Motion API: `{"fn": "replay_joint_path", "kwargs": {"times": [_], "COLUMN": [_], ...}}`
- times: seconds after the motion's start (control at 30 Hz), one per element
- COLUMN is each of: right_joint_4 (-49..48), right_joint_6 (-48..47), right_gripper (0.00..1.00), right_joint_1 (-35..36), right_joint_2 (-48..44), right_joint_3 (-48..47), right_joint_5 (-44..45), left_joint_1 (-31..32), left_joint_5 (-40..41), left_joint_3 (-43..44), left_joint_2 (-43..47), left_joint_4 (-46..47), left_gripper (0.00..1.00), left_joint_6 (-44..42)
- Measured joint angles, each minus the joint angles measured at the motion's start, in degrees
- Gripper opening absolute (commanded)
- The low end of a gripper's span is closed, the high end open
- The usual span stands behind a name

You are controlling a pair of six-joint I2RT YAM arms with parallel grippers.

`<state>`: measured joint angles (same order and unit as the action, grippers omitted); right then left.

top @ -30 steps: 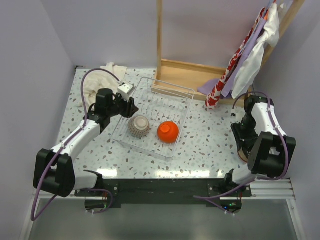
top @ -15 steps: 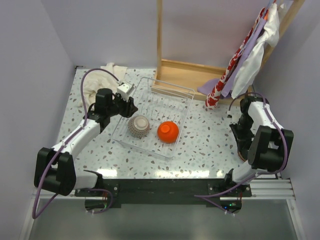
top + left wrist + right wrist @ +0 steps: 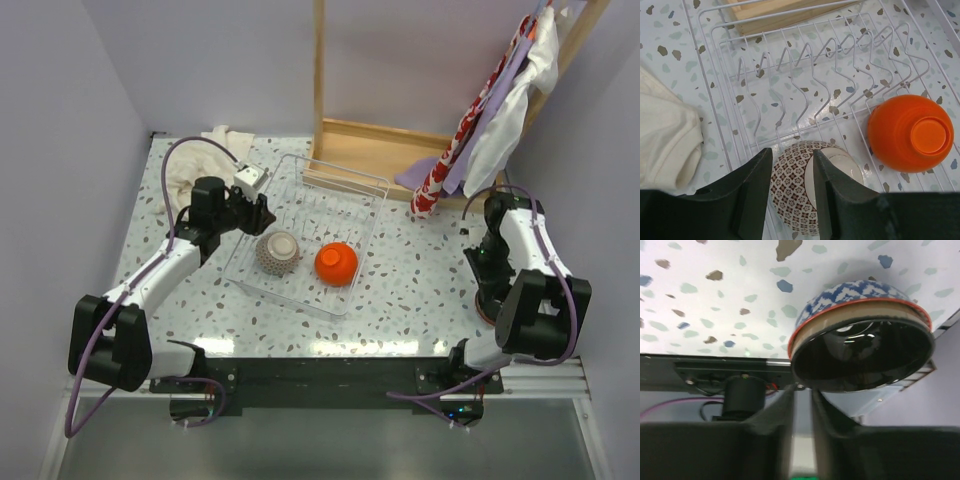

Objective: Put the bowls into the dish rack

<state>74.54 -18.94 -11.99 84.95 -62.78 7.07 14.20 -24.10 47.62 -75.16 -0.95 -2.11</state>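
Observation:
The dish rack [image 3: 300, 190] of thin wire stands mid-table, and two bowls rest upside down in it. One is a glossy orange bowl [image 3: 337, 262] [image 3: 912, 132]. The other is a brown-patterned bowl [image 3: 278, 252] [image 3: 795, 200] with a pale foot ring. My left gripper [image 3: 260, 215] [image 3: 792, 152] hovers open just above the patterned bowl. At the table's right edge my right gripper [image 3: 488, 292] [image 3: 801, 392] is slightly open at the rim of a blue-patterned bowl [image 3: 860, 300], which is tilted with its dark inside facing the camera. The arm hides most of that bowl in the top view.
A wooden frame [image 3: 370, 150] stands behind the rack, with cloths [image 3: 500, 110] hanging at the back right. A crumpled white cloth [image 3: 195, 165] [image 3: 665, 140] lies left of the rack. The side wall rises close beside the right arm.
My right gripper's jaws have narrowed at the blue-patterned bowl's rim and the right arm has shifted slightly. The left arm and the two racked bowls have stayed still.

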Motion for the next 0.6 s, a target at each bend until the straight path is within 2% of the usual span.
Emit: {"fn": "replay_joint_path", "kwargs": {"times": [0.2,0.6], "right_joint_4": [-0.1,-1.4], "right_joint_6": [0.4,0.6], "right_gripper": [0.47,0.43], "right_joint_1": [0.0,1.2], "right_joint_2": [-0.9,2.6], "right_joint_3": [1.3,1.7], "right_joint_5": [-2.4,-1.9], "left_joint_1": [0.0,-0.7], "left_joint_5": [-0.1,-0.2], "left_joint_3": [-0.4,-1.2], "left_joint_2": [0.7,1.6], "left_joint_4": [0.0,0.0], "left_gripper": [0.43,0.44], "left_joint_6": [0.0,0.0]}}
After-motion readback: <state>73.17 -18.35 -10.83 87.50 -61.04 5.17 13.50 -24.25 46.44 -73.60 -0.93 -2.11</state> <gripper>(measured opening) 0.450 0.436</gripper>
